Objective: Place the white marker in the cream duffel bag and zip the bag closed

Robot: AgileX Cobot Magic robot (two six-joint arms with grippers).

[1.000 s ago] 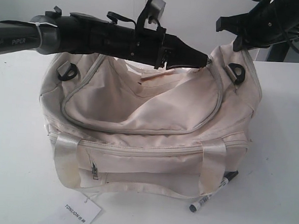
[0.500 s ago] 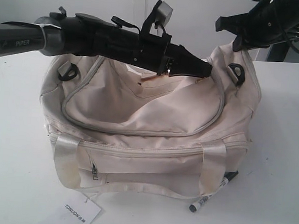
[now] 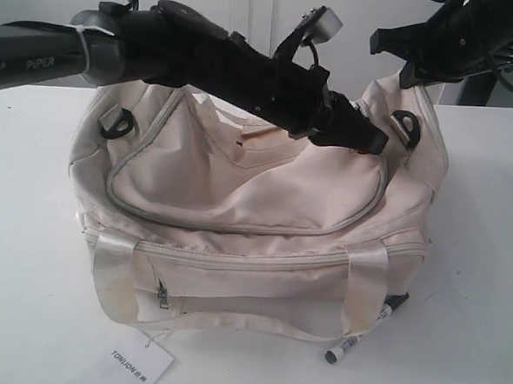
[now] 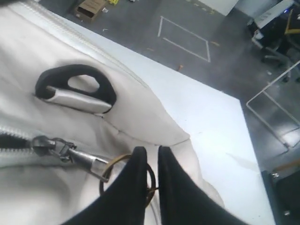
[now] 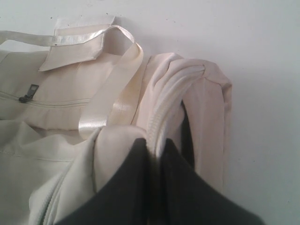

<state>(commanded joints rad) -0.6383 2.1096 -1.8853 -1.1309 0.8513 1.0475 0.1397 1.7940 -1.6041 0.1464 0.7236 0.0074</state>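
The cream duffel bag (image 3: 256, 201) sits mid-table with its curved top zipper (image 3: 237, 224) drawn round. My left gripper (image 3: 365, 133) reaches across to the bag's right end. It is shut (image 4: 149, 150) on the brass ring (image 4: 108, 172) of the zipper pull (image 4: 77, 157), near a black D-ring (image 4: 77, 84). My right gripper (image 3: 405, 69) is shut (image 5: 156, 143) on a fold of the bag's end seam (image 5: 164, 117), holding it up. The white marker (image 3: 366, 327) lies on the table outside the bag, by its front right corner, partly under a strap handle (image 3: 364, 286).
A white paper tag (image 3: 133, 363) lies on the table in front of the bag's left corner. The white table (image 3: 479, 258) spreads out on both sides. In the left wrist view the table edge (image 4: 234, 98) and the floor beyond show.
My left arm has changed its pose, with the gripper still at the bag's right end, and the bag's top looks much as before. The right gripper and marker stayed put.
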